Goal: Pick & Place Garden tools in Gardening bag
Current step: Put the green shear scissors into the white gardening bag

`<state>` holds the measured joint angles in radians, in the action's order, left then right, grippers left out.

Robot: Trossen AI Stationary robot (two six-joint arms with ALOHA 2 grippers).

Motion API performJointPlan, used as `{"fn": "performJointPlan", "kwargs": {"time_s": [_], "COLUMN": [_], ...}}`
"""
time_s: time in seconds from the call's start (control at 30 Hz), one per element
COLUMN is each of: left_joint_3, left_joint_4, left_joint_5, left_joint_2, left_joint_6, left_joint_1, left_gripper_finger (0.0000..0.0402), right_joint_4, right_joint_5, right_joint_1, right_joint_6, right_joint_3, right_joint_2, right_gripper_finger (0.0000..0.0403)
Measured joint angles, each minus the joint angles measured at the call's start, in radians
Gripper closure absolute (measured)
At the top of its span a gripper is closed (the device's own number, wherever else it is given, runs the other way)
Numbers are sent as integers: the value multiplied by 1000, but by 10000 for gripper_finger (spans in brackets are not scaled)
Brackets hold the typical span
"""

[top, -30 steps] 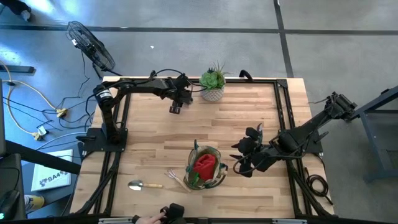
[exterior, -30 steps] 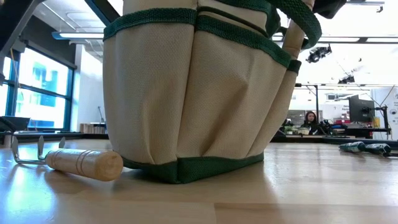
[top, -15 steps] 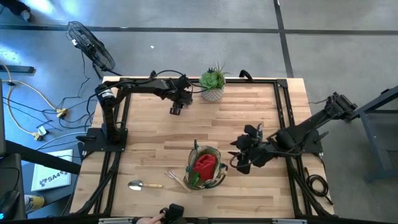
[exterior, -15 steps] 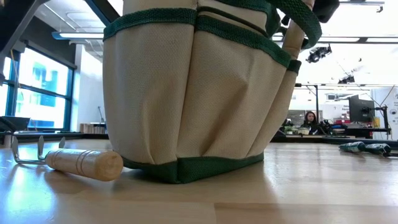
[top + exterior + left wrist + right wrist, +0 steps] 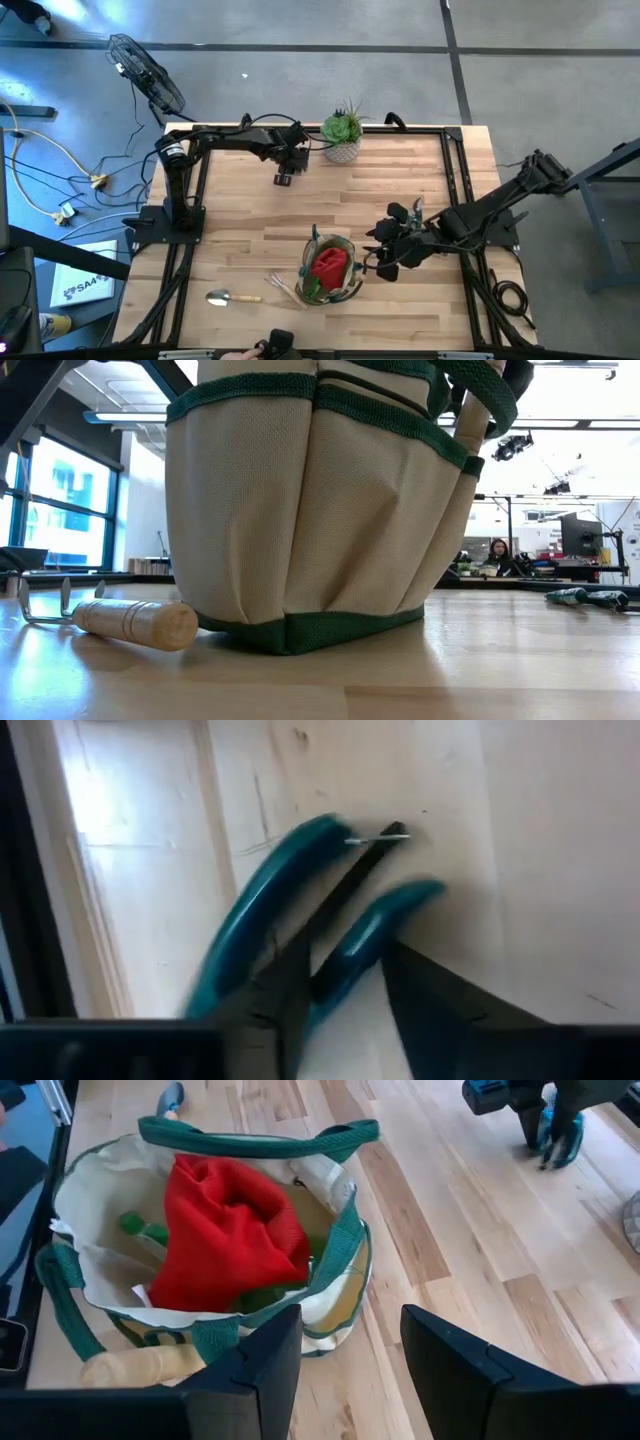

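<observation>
High view: gardening bag (image 5: 330, 270) sits near-centre on the table (image 5: 400, 190), already holding a red item (image 5: 328, 266) and some green bits, so part of the job looks done. Right gripper (image 5: 380, 262) is just right of the bag rim, fingers (image 5: 455, 1370) parted and empty in the right wrist view, looks like it has nothing to carry right now. Left gripper (image 5: 283, 177) is at the far side of the table near the succulent pot (image 5: 343, 150), down over the teal-handled pruner (image 5: 300, 915); left wrist view shows the fingers either side of the handles, but cannot tell if it is clamped yet. Left to do, by my read: that pruner, the wooden-handled fork tool (image 5: 284, 290) lying just left of the bag, touching or nearly so, and the metal trowel (image 5: 232, 297) further left near the near edge. Low view shows the fork's wooden handle (image 5: 135, 624) lying against the bag base. Roughly mid-task
</observation>
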<state>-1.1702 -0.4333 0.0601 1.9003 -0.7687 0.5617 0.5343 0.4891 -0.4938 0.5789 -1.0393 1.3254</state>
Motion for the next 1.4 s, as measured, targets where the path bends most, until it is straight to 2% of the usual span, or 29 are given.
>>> {"fn": "performJointPlan", "kwargs": {"time_s": [0.13, 0.4, 0.67, 0.93, 1.13, 1.27, 1.4], "left_joint_3": [1, 3, 6, -66, -167, -240, -312], "left_joint_4": [-10, -22, -128, -381, -665, -828, -933], "left_joint_5": [8, 133, 264, 420, 496, 497, 465], "left_joint_2": [0, -1, -23, -64, -145, -212, -286], "left_joint_6": [17, 110, 168, 306, 487, 647, 875], "left_joint_1": [-9, -64, -168, -257, -331, -398, -484], "left_gripper_finger": [365, 368, 368, 368, 368, 368, 368], "right_joint_4": [-9, -32, -42, -86, -110, -223, -349], "right_joint_5": [1, -20, -22, -22, -59, -75, -189], "right_joint_1": [-1, -2, -11, -25, -25, -30, -30], "right_joint_6": [0, 0, -18, -122, -192, -339, -521], "right_joint_3": [0, 0, 0, 0, -1, -1, -1], "right_joint_2": [0, 0, 4, 5, 5, 5, 5], "right_gripper_finger": [238, 238, 238, 238, 238, 251, 275]}}
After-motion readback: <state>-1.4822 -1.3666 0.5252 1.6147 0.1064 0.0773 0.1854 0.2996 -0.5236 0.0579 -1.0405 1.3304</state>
